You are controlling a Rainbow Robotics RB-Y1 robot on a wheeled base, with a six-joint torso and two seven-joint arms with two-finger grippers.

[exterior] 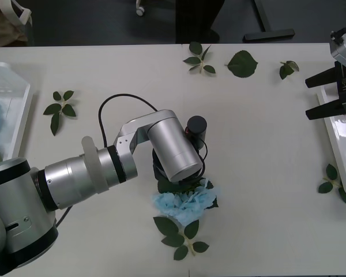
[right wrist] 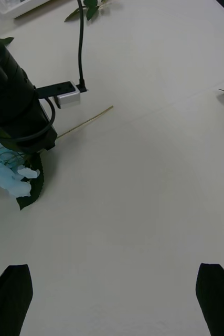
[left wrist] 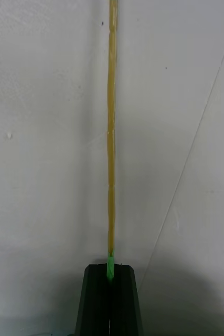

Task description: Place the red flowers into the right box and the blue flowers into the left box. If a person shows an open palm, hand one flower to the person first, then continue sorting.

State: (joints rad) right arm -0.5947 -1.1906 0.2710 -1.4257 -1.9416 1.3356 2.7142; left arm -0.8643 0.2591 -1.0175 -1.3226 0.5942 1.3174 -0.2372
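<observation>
Front view: the left gripper [exterior: 161, 173] is lowered at mid-table onto a pale sky-blue fluffy hydrangea head with green leaves [exterior: 187, 203], which lies on the white table [exterior: 259, 150]. The grasp is placed on the stem side of the bloom, presumably so that the petals are not crushed. The left box, a shallow white plastic tray with a raised rim [exterior: 24, 109], lies at the table's left edge and already contains pale blue material. The right box, a matching white tray [exterior: 336, 138], lies at the right edge, with the right gripper [exterior: 328, 95] parked over it. Loose green leaf sprigs [exterior: 60, 107] lie between the flower and the left box; the remaining path appears open.

Right wrist view: the right gripper's black fingers [right wrist: 9, 294] are spread wide apart, with nothing between them. The blue bloom [right wrist: 7, 173] and its thin tan stem [right wrist: 88, 119] are seen beside the left arm.

Left wrist view: the left gripper's black fingers [left wrist: 93, 299] are clenched on the green base of the stem [left wrist: 111, 157], which extends straight ahead over bare table.
</observation>
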